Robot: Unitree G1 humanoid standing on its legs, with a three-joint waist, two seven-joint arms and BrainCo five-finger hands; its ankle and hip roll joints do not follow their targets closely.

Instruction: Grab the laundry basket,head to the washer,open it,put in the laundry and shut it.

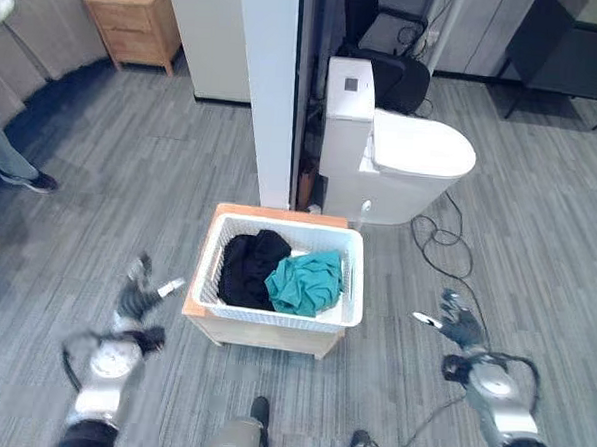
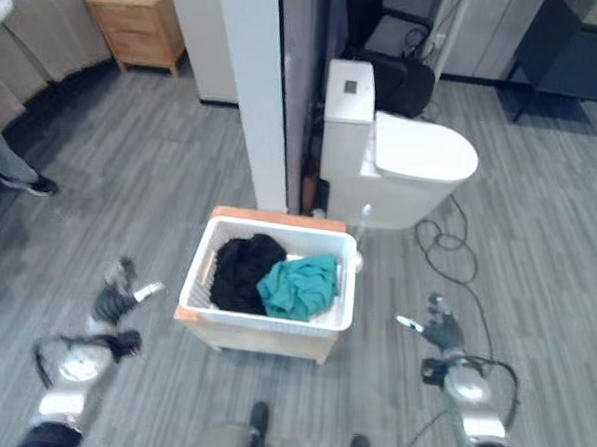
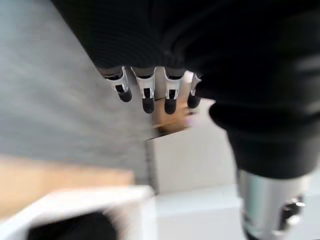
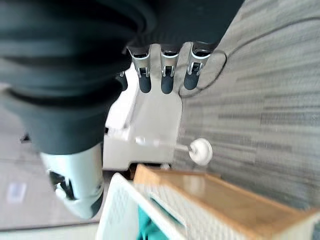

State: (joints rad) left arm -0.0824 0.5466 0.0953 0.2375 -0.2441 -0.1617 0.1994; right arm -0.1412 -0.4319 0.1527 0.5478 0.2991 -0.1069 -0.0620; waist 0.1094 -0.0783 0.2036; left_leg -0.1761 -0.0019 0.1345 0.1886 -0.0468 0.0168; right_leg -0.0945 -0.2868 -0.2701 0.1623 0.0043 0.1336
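Left hand is held open off the basket's left side, fingers straight, nothing gripped or touched. Right hand is held open well apart on the basket's right side, fingers straight, nothing held.

Laundry basket is seated on a low wooden stand on the floor, between the two hands, roughly centred ahead. White slotted plastic, rectangular, open top with a rolled rim. Rigid enough to be lifted by the rim, judged light; some flex is expected if it is loaded on one side only. Plastic is likely smooth, so slip is a risk with a fingertip pinch alone.

Load: black garment toward the left side, teal garment toward the right side, touching each other, piled about to rim level. Soft and light; the teal one is bunched against the right wall and could spill if the basket is tipped.

Suggested hold: the two short side rims, one per hand, fingers curled under the lip, lift kept level. A handle cut-out can be made out in the right short side.

Surroundings: a white partition just behind the stand, a toilet behind and right, a toilet brush beside it, a wooden cabinet far left. A person's leg and shoe are seen at the left edge. Washer not identified.
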